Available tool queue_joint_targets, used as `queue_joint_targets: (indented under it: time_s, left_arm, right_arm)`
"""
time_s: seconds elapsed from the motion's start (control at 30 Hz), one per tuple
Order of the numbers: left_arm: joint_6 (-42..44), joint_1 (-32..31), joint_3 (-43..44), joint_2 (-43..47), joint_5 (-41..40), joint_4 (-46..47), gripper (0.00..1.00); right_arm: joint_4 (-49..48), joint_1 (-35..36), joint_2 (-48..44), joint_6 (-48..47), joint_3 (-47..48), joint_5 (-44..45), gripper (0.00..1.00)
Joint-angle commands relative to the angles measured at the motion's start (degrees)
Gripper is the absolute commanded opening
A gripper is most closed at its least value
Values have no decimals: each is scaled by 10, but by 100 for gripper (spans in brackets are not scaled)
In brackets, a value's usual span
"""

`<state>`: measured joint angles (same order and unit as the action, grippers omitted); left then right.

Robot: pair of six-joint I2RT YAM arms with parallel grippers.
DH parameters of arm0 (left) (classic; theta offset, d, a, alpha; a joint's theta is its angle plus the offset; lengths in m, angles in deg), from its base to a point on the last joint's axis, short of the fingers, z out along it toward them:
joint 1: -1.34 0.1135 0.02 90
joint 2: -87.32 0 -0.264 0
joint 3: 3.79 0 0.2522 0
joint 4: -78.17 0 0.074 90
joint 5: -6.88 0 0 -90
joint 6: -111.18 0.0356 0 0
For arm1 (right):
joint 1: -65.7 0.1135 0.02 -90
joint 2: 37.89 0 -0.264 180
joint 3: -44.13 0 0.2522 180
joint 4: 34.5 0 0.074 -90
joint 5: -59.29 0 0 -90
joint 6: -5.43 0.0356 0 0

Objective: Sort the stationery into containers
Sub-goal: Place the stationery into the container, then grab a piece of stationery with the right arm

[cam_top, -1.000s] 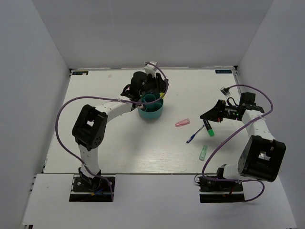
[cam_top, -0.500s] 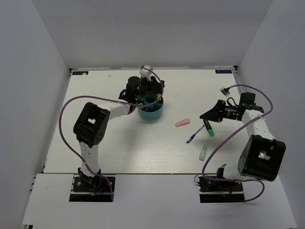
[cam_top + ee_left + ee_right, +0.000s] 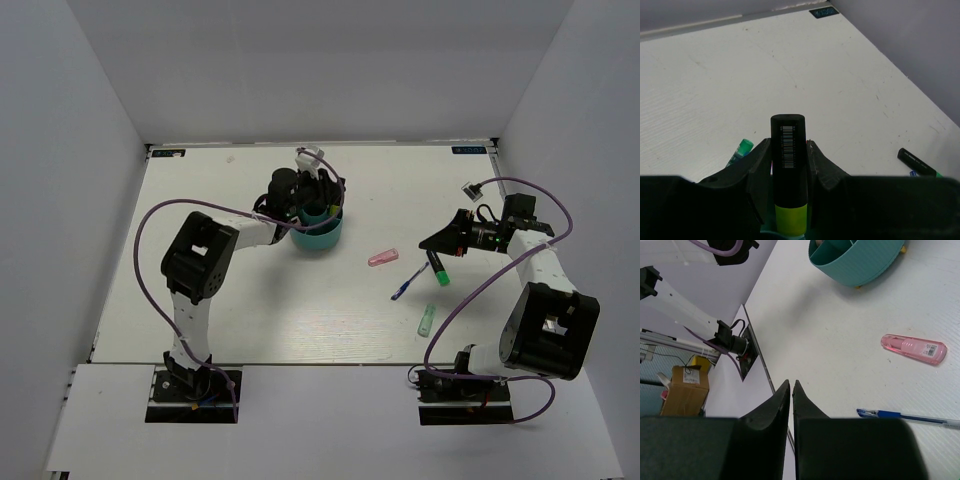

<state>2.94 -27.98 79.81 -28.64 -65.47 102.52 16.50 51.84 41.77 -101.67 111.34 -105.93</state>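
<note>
The left fingers [image 3: 759, 167] are clamped on the yellow highlighter [image 3: 788, 175], pinching its black barrel from both sides, with the teal organiser [image 3: 318, 238] directly beneath them. The highlighter looks like light, stiff, smooth plastic (likely slippery if tilted), so a flat-sided pinch near the middle, like this one, should keep it from swivelling. I would release it only once its lower end is inside a compartment, since the dividers and central cup leave narrow gaps.

The right fingers [image 3: 776, 407] are drawn nearly together, only a sliver between them, holding nothing. Ahead of them and to their right lie the pink piece [image 3: 914, 348] and a thin blue pen [image 3: 910, 416]. The pen lies flat against the table [image 3: 200, 260], so a mid-barrel grasp would suit it. The green marker [image 3: 438, 268] lies just beside these fingers, well clear of the side wall.
</note>
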Motion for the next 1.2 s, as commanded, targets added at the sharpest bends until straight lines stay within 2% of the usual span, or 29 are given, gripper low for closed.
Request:
queue_joint_targets:
  time_s: [0.0, 0.17, 0.27, 0.3, 0.33, 0.4, 0.53, 0.63, 0.83, 0.93, 0.97, 1.03, 1.07, 1.1, 1.13, 1.17]
  left_arm:
    - [15, 1, -1, 6, 9, 8, 0]
    - [23, 2, -3, 6, 9, 0, 1]
    - [23, 1, -15, 8, 1, 0, 17]
    - [23, 2, -17, 12, 1, 2, 24]
    - [22, 2, -23, 15, -2, 4, 43]
    - [26, 2, -31, 20, -9, 3, 56]
    - [29, 2, -35, 32, -11, -5, 62]
    - [33, 1, -32, 42, -8, -14, 64]
    - [38, -6, -32, 78, 5, -25, 64]
    - [50, -17, -38, 117, 11, -44, 64]
    - [51, -19, -43, 127, 16, -50, 64]
    - [64, -31, -52, 169, 11, -79, 60]
    - [70, -35, -53, 180, 9, -100, 56]
    - [73, -41, -52, 194, 8, -117, 42]
    - [73, -48, -46, 230, -2, -195, 32]
    - [73, -51, -31, 243, -10, -231, 25]
  right_arm:
    - [5, -3, 2, -16, -5, -24, 8]
    - [8, 0, 2, -20, -5, -26, 11]
    - [7, -1, 2, -21, -5, -24, 14]
    - [8, -1, 2, -21, -5, -23, 18]
    - [10, -1, 2, -21, -5, -23, 21]
    - [12, -2, 1, -21, -5, -22, 27]
    - [15, -1, -1, -23, -3, -10, 35]
    - [16, -2, 0, -17, 2, 8, 35]
    - [18, 2, -5, 1, 20, 141, 35]
    - [7, 9, -13, 6, 34, 270, 37]
    - [7, 17, -13, 1, 38, 379, 39]
    - [19, 38, 13, -29, 61, 428, 41]
    - [43, 52, 22, -39, 69, 484, 42]
    - [49, 60, 34, -57, 77, 507, 42]
    - [50, 77, 64, -67, 92, 526, 42]
    - [49, 82, 73, -84, 95, 543, 42]
